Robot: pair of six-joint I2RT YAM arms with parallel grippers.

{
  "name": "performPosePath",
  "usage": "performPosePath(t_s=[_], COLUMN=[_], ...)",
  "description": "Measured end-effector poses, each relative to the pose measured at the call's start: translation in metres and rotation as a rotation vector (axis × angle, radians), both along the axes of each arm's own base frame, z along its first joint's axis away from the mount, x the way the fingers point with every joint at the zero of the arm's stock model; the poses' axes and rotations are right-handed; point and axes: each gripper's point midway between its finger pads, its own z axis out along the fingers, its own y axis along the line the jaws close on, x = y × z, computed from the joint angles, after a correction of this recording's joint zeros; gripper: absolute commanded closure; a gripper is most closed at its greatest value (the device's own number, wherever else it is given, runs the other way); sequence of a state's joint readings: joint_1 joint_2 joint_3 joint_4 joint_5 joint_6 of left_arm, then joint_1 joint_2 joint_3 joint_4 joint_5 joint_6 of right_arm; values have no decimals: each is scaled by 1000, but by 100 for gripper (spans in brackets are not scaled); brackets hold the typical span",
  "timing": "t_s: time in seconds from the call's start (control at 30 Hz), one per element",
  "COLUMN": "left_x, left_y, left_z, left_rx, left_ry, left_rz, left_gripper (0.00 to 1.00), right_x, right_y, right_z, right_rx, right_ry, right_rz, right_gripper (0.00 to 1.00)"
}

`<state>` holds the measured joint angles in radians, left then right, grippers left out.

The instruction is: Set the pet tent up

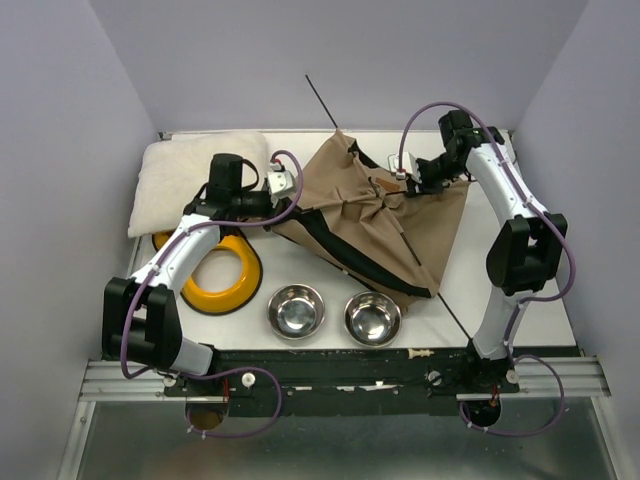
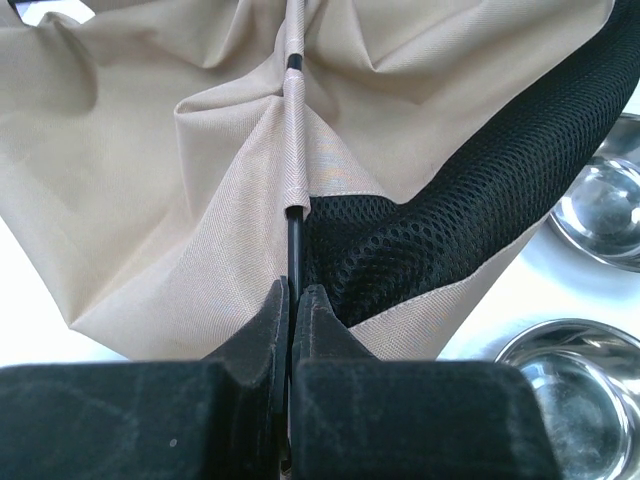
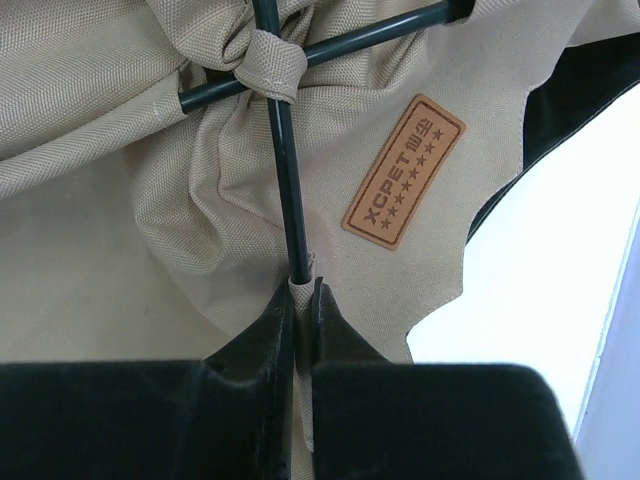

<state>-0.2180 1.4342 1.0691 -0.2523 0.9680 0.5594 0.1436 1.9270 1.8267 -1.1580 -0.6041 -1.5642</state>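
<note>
The pet tent [image 1: 370, 215] lies collapsed and crumpled across the middle and right of the table, tan fabric with black trim. My left gripper [image 1: 290, 190] is at its left edge. In the left wrist view it [image 2: 296, 290] is shut on a thin black pole [image 2: 294, 235] where the pole leaves a fabric sleeve, beside black mesh trim [image 2: 450, 220]. My right gripper [image 1: 405, 183] is on the tent's upper right. In the right wrist view it [image 3: 303, 285] is shut on the tan sleeve around a black pole [image 3: 283, 150], just below the poles' crossing and next to the brown label [image 3: 404, 171].
A cream cushion [image 1: 195, 180] lies at the back left, with a yellow ring bowl [image 1: 225, 275] in front of it under the left arm. Two steel bowls [image 1: 296, 310] [image 1: 372, 318] stand near the front edge. A pole end [image 1: 320, 100] sticks out past the back edge.
</note>
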Motion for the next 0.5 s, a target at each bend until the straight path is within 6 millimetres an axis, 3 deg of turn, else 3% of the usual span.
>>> performPosePath(t_s=[0.13,0.17,0.27,0.3,0.4,0.5], left_x=[1,2,3,4,6,11], left_y=[-3,-3,-4,-4,-3,-6], left_z=[3,4,6,6,10,21], left_rx=[-5,-6,-13,-13,-14,-12], left_ry=[-23,-26,-30,-27,-29,-68], left_rz=[-8,-9,-4,-2,1,-12], left_gripper=[100,100,100,100,100,100], right_x=[-1,-2,-5,-6,-4,1], right_y=[-6,-7,-8,-10,-24,-27], right_z=[-2,-1,0,0,9,33], right_rx=[14,18,39,37,43,77], right_ry=[6,8,21,23,31,4], right_rz=[11,14,19,12,-32,-57], right_gripper=[94,90,48,44,44,44])
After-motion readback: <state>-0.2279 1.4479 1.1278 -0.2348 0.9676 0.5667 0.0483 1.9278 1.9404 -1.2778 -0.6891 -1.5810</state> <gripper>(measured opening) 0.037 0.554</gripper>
